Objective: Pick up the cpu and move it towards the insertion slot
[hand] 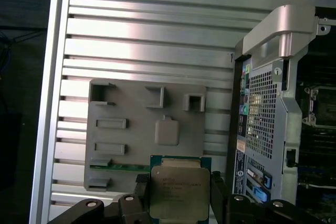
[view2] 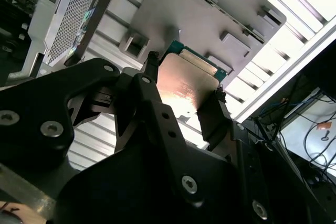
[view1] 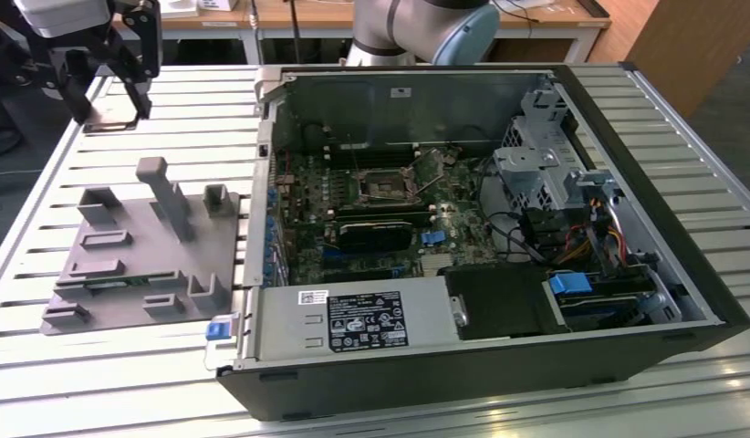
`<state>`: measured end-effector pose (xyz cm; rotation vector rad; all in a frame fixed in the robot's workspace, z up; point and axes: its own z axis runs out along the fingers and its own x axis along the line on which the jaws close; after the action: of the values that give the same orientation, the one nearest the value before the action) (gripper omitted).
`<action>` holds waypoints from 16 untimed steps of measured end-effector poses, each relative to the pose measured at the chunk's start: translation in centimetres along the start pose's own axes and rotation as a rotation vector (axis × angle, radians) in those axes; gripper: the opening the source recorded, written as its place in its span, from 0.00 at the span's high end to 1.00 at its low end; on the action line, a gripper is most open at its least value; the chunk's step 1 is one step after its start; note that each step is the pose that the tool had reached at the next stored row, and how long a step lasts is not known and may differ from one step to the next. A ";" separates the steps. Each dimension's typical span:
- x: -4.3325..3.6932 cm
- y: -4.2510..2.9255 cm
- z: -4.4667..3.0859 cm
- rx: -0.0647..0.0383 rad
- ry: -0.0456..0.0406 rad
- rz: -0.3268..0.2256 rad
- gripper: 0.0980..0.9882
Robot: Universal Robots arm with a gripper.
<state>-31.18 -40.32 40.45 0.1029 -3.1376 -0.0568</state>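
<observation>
One hand [hand: 178, 195], closed on the cpu [hand: 177, 190]: two black fingers [hand: 140, 188] pinch opposite edges, with the silver lid facing the first wrist view and the green rim showing at the free edge. Risks, as a judgement: the grip is on thin edges only, so a jolt or a fast swing could let the cpu slip or tilt between the pads. Any tilt would matter at the insertion slot [view1: 381, 185], which sits deep inside the open computer case [view1: 473, 379]. The case's raised walls, cables and drive cage are close enough for the fingers or the cpu to clip. The other hazard is a drop onto the slatted desk [view1: 192, 137] or the grey fixture plate [view1: 150, 260]. In both wrist views the cpu sits between the fingertips, projecting past them and held clear of the fixture plate below. In the exterior view the hand hangs at the exterior view's far left, above the desk beyond the fixture plate. The insertion slot is well apart from it, toward the exterior view's right, mid-motherboard.
</observation>
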 end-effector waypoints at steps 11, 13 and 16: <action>-0.97 -0.06 0.00 0.000 -0.0001 0.000 0.49; -1.15 -0.08 0.00 0.000 0.0000 0.000 0.49; -1.42 -0.09 0.00 0.000 0.0000 0.000 0.49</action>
<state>-29.76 -40.32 40.45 0.1028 -3.1376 -0.0568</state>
